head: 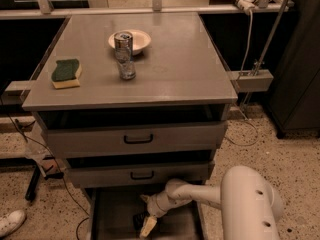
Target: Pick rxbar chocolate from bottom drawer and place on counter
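The bottom drawer [112,215] stands pulled out at floor level, its grey floor showing. A small dark bar, the rxbar chocolate [138,219], lies on that floor near the middle. My gripper [148,226] reaches down into the drawer from the right on a white arm [200,194], its tip right beside the bar and partly over it. I cannot tell whether it touches the bar. Above, the counter [175,74] is the broad grey top of the cabinet.
On the counter sit a green-and-yellow sponge [66,73] at the left, a white bowl [140,41] and a can. Both upper black-handled drawers [135,139] stand slightly ajar above my arm. A white shoe [10,223] and cables lie at the lower left.
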Action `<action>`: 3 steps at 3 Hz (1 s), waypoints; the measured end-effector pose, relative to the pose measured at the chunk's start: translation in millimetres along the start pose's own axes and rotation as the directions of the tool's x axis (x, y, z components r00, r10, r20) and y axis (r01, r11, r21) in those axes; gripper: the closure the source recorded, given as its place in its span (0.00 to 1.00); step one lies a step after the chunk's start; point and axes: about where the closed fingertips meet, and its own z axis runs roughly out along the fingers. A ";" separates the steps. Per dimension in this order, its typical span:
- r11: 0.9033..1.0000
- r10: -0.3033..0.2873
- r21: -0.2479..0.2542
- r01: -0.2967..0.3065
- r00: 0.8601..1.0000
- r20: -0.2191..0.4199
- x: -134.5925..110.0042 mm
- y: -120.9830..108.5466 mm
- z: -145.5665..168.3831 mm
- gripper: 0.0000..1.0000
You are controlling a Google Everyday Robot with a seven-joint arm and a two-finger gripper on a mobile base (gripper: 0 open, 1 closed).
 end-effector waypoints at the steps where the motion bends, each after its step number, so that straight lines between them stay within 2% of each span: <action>1: 1.000 0.000 0.000 0.000 1.000 0.000 0.3 0.1 0.2 0.00; 3: 1.000 -0.002 0.002 0.002 1.000 -0.025 22.0 2.6 13.4 0.00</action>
